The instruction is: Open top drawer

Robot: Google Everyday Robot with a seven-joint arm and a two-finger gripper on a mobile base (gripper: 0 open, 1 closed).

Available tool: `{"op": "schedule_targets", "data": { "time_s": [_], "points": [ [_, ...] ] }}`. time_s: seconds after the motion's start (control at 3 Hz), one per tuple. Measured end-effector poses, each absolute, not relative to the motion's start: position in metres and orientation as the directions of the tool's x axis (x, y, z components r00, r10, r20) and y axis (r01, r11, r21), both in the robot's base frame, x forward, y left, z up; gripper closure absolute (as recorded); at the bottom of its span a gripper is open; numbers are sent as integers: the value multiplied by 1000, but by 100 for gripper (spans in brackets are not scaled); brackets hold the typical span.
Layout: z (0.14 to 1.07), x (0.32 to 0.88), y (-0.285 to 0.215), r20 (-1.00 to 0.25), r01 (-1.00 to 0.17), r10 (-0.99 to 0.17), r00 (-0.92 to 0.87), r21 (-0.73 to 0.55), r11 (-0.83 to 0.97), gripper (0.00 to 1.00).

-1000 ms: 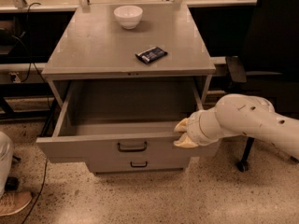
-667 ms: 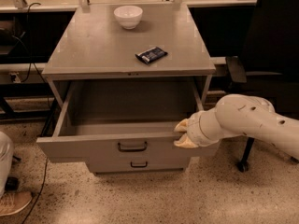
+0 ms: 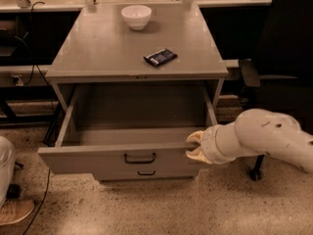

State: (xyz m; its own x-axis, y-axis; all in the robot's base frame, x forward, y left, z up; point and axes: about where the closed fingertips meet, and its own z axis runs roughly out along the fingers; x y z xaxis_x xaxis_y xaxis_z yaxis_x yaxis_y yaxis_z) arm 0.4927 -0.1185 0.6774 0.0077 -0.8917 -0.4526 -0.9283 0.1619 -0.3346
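The top drawer of the grey metal cabinet stands pulled far out, and its deep box is empty inside. Its dark pull handle sits mid-front. My gripper is at the right end of the drawer's front panel, with one finger inside the top rim and one in front of it, closed on the panel. My white arm reaches in from the right.
A white bowl and a dark packet lie on the cabinet top. A lower drawer shows beneath, shut. A black chair stands at the right. A person's shoe is at the lower left. Cables hang at the left.
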Motion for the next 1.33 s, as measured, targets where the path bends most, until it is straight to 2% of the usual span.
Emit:
{"op": "schedule_targets", "data": {
  "time_s": [1.0, 1.33],
  "points": [
    [679, 471, -122, -469, -928, -883, -34, -314, 202, 100],
    [679, 471, -121, -467, -928, -884, -31, -316, 199, 78]
  ]
}}
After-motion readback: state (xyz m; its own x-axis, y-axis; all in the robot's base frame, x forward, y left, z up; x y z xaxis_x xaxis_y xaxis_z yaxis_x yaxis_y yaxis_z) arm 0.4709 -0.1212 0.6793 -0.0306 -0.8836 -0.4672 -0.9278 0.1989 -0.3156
